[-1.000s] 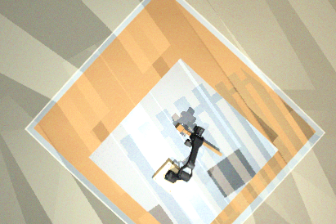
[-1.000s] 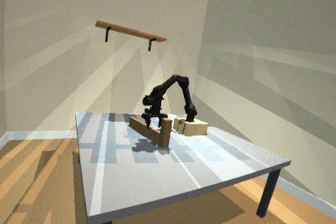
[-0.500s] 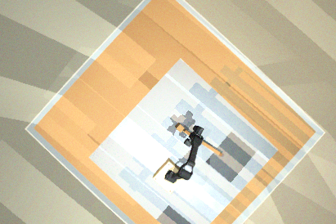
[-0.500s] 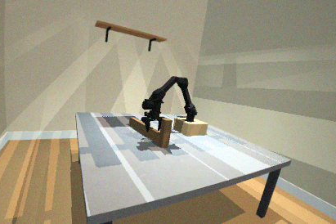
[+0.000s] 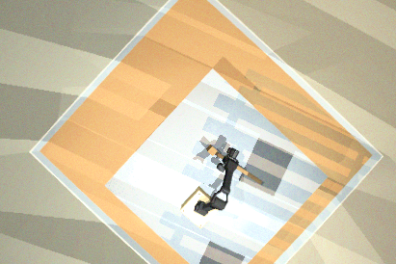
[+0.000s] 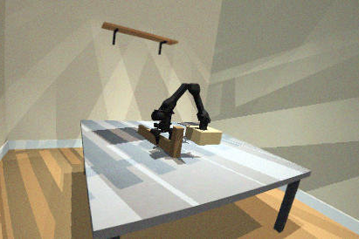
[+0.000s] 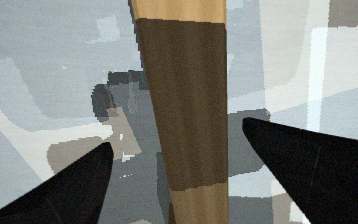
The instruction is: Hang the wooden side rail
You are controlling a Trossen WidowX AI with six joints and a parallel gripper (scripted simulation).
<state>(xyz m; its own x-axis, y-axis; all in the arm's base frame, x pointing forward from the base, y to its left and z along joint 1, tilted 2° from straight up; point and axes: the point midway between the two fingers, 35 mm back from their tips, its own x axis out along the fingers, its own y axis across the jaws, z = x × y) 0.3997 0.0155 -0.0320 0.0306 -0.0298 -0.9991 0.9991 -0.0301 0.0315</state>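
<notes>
The wooden side rail [image 5: 250, 173] [image 6: 145, 132] [image 7: 187, 100] lies low along the table, its near end against or very close to the upright headboard post [image 5: 211, 149] [image 6: 177, 141]. The hooks, the pins and the slot cannot be made out, so how the rail's end meets the post is unclear. My gripper [image 5: 226, 160] [image 6: 163, 136] [image 7: 179, 135] is open and empty, low over the rail on the post side of its middle. In the wrist view the rail runs between the two spread fingers, with a gap on each side. A dark shadow band crosses the rail there.
The arm's base stands on a pale wooden block [image 5: 198, 195] [image 6: 209, 138] on the table [image 5: 160, 169] [image 6: 162, 187]. A wooden shelf [image 6: 138, 34] with black brackets is on the wall, well above the table. Patchy shadows cross the table top.
</notes>
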